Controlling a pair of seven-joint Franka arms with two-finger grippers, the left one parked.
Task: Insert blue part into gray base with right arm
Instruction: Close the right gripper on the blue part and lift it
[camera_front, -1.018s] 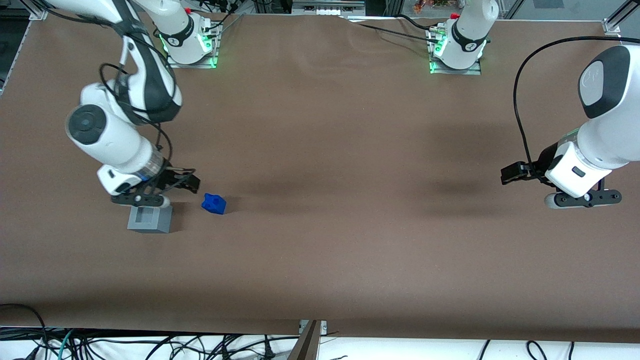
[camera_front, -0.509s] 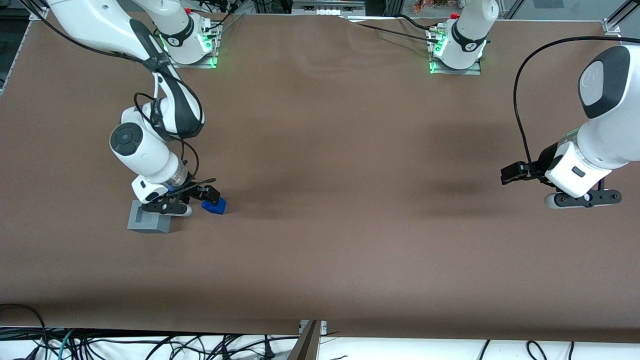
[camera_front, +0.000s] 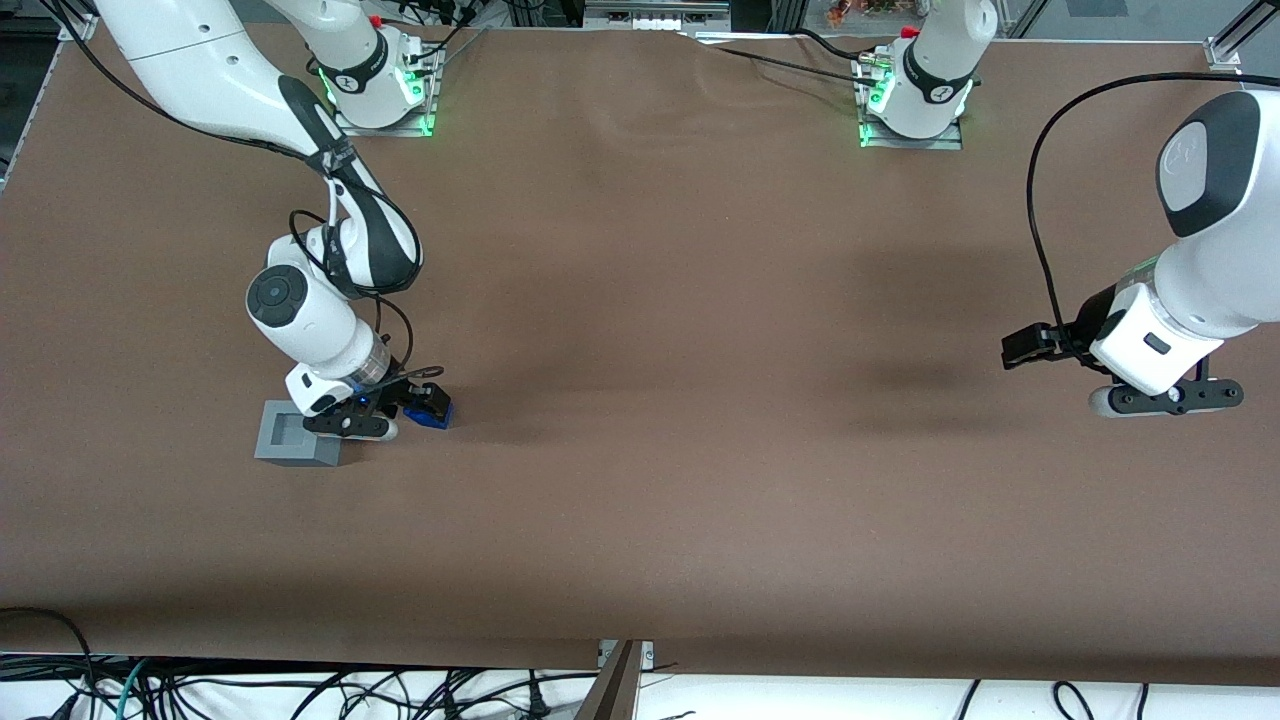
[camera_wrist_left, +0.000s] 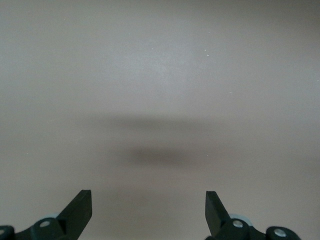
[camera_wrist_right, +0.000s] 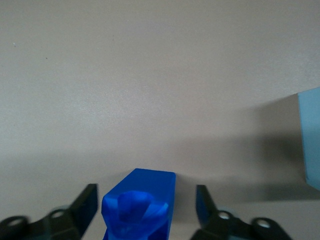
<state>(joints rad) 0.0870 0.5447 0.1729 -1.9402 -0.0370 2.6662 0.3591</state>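
**benchrat:** Plain brown tabletop (camera_front: 700, 400), nothing fancy. The black two-finger gripper (camera_wrist_right: 145, 207) on the white right arm (camera_front: 300, 320) is down low, jaws spread and holding nothing, with the small chunky bright-blue plastic part (camera_wrist_right: 142, 205) sitting between the fingers (camera_wrist_right: 85, 205). I see a gap on both sides, so no contact that I can make out.

**servo_sam:** And the light-gray plastic cube base (camera_front: 295, 435)?

**benchrat:** Just beside the gripper, toward the working arm's end of the table, socket facing up. The blue part (camera_front: 432, 412) lies on the table near it, not touching it.

**servo_sam:** What's your worry?

**benchrat:** That part is lumpy. If the fingers close on an angled face, it could twist or squirt out. Held crooked, it would probably jam on the socket rim. Also the base is so close that a sideways swing might knock it.
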